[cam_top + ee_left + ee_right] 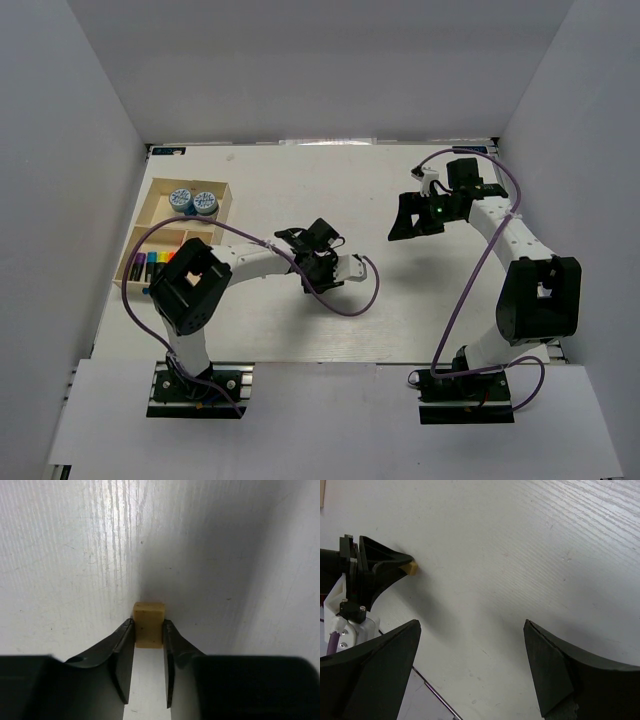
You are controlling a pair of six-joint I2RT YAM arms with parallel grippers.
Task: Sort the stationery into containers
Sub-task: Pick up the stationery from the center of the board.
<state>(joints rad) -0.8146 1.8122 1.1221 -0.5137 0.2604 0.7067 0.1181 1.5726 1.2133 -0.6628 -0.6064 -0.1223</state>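
Left wrist view: the left claw (pixel 148 624) is clamped on a small tan eraser (pixel 149 611). One finger presses each long side of the block. The eraser's far end pokes out just past the fingertips, and its near end sits between them. Below the claw is the white wood-grain table (pixel 75 555). Whether the eraser touches the table or hangs just off it cannot be told here.

Right wrist view: the right claw (pixel 472 625) stands with its fingers wide apart and nothing between them, only bare table under the gap. Well away from it, to the upper left of the picture, the left claw shows side-on with the tan eraser at its very tip.

Top view: the left claw is low over the middle of the table, and the eraser in it is hidden. The right claw hovers apart from it, farther from the bases. The light-wood tray (pixel 160 205) lies well away from the left claw, near the left wall. Two blue-and-white rolls (pixel 181 198) sit side by side in its far compartment. The highlighters (pixel 152 264) lie in a nearer compartment, partly under the left arm.
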